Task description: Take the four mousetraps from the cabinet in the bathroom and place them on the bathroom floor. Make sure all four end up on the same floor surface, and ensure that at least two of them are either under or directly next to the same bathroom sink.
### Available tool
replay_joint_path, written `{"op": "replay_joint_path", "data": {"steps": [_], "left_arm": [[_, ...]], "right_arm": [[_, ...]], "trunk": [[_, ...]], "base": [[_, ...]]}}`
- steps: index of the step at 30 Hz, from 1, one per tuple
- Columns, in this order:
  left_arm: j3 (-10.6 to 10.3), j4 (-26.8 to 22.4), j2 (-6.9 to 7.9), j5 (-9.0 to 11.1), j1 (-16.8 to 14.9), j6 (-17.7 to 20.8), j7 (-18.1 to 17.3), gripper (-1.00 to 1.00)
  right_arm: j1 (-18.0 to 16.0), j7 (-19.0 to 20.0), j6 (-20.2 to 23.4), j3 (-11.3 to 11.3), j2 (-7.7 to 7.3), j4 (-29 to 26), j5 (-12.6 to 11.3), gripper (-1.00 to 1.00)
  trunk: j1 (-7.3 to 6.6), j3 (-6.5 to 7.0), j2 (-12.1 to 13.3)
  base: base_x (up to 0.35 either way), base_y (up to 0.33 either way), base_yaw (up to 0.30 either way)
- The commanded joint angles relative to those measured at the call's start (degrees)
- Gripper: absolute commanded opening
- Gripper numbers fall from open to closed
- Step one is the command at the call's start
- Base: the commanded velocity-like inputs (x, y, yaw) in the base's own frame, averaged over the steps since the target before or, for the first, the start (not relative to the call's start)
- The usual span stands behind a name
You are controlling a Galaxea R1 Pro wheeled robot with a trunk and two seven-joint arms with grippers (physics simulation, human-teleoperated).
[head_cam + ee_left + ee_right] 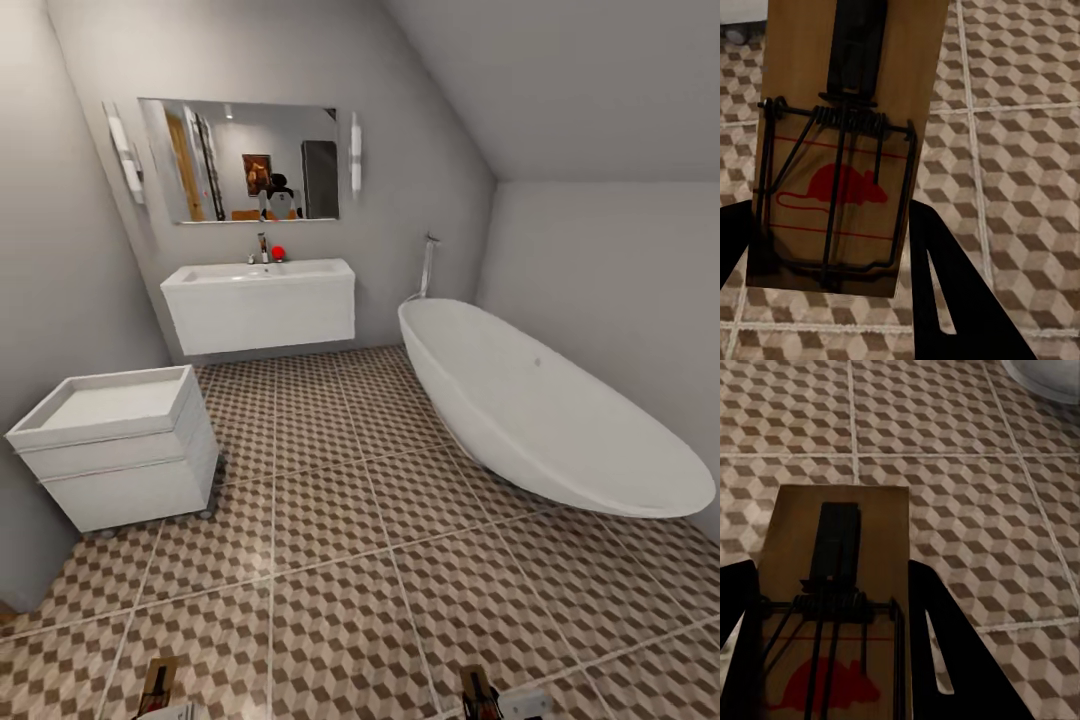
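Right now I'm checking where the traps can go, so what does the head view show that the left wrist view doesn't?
Head view alone: the bathroom sink on the far wall under a mirror, the white bathtub to the right, and a white wheeled cabinet to the left.

Left wrist view alone: a close look at the mousetrap held in the left tool, with its red mouse print and wire spring.

Both: the cube-pattern bathroom floor, with no trap lying on the tiles in view.
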Motion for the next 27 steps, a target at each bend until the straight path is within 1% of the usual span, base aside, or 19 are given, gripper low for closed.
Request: {"op": "replay_joint_path", "data": {"steps": [1,15,20,27], "left_arm": [[-0.49,-0.11,0.03,-0.20,-0.01,0.00,0.89,-1.00],[-0.49,0.13,-0.02,-0.20,-0.01,0.01,0.88,-1.00],[-0.49,0.13,-0.04,-0.22,-0.01,0.01,0.87,-1.00],[-0.49,0.13,-0.06,-0.22,-0.01,0.01,0.89,-1.00]], "right_arm": [[-0.03,-0.25,-0.15,-0.23,0.02,0.04,0.45,-1.00],[-0.03,-0.25,-0.32,-0.23,0.02,0.02,0.46,-1.00],[-0.03,-0.25,-0.32,-0.23,0.02,0.00,0.46,-1.00],[-0.03,-0.23,-0.32,-0.23,0.02,-0.01,0.46,-1.00]], "trunk": [[0.03,-0.05,-0.02],[0.03,-0.05,-0.02],[0.03,-0.05,-0.02],[0.03,-0.05,-0.02]], "base": [[0.286,-0.002,0.249],[0.286,0.000,0.239],[0.287,-0.013,0.061],[0.294,-0.083,0.005]]}}
